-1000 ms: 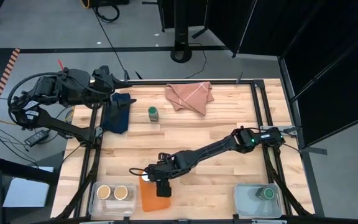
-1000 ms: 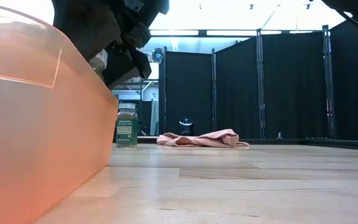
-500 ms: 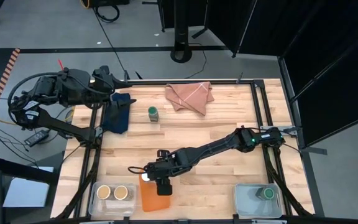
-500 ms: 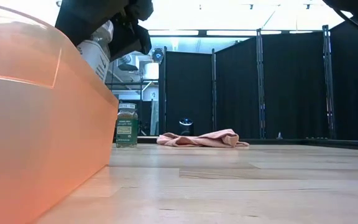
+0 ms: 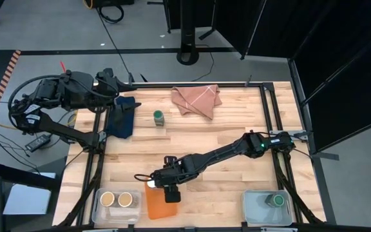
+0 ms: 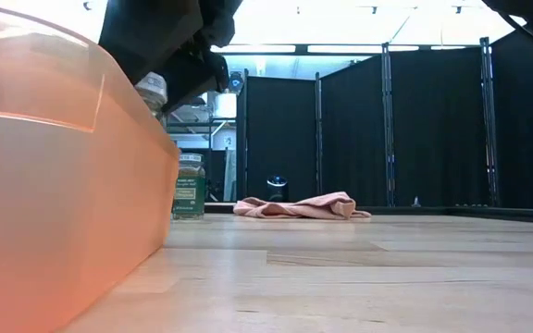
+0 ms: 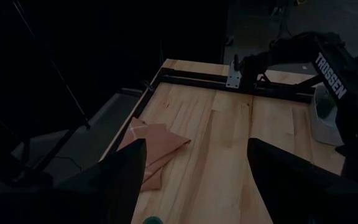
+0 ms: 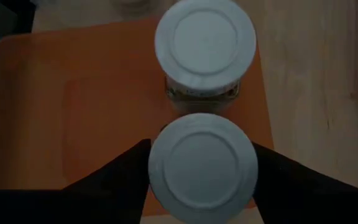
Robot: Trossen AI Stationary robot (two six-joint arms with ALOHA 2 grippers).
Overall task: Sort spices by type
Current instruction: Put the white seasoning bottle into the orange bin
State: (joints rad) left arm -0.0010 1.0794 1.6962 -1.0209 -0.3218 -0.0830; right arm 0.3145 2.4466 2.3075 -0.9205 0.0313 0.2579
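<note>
My right gripper [image 5: 153, 183] is over the orange bin [image 5: 158, 203] at the table's near edge, opening around a white-lidded spice jar [image 8: 202, 160]. A second white-lidded jar [image 8: 205, 38] stands in that bin just beside it. One green-lidded jar [image 5: 158, 116] stands on its base on the table toward the far side. Two tan-lidded jars [image 5: 121, 200] sit in the near-left clear bin. Another green-lidded jar [image 5: 277, 201] sits in the near-right clear bin. My left gripper [image 7: 197, 180] waits open at the far-left corner. My right gripper is letting go of the white-lidded jar between its two fingers [image 8: 123, 177], one on each side at or just under the lid's rim [image 8: 157, 163]. The fingers come from above, pointing down. The jar is upright with its lid [image 6: 153, 85] above the bin's rim and its base hidden behind the bin wall.
A pink folded cloth [image 5: 197, 100] lies at the far middle of the table. A dark blue cloth [image 5: 122, 116] lies at the far left, near the left arm. Bare wood spreads between the cloths and the three bins along the near edge. Black rails frame the table [image 5: 269, 116].
My right gripper has kept over the orange bin and, in the last half second, has moved up a little, with the white-lidded jar partly behind the bin's wall. Its hold has eased. The bin's wall stands slightly differently in the low view.
</note>
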